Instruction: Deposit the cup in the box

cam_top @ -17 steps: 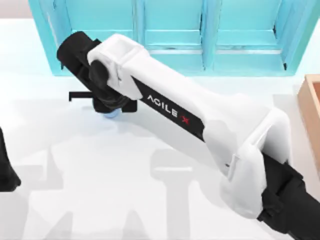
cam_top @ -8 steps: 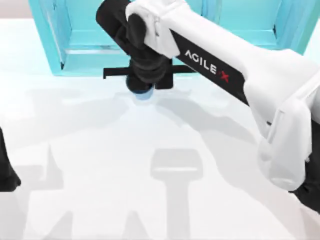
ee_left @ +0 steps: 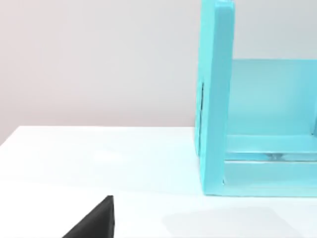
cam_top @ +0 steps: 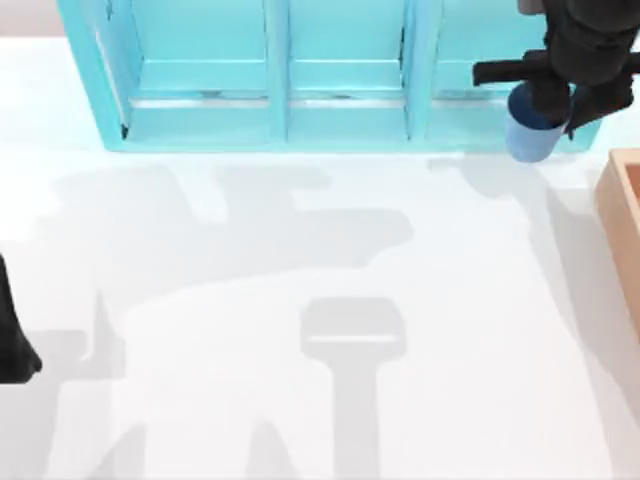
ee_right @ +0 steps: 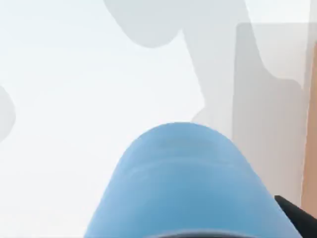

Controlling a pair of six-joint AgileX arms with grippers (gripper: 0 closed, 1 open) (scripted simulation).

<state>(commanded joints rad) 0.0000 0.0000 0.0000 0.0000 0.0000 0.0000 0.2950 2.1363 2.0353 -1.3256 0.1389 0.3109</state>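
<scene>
Now, at upper right, the right gripper (cam_top: 545,110) grips the cup (cam_top: 528,135) mid-carry; next, move over the box (cam_top: 622,215).

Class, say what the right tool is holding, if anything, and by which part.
The right tool holds the blue cup by its upper part, near the rim; the cup hangs below it, off the table.

teal shelf (cam_top: 280,75) blocks the far edge, table (cam_top: 300,300) (middle) open
</scene>
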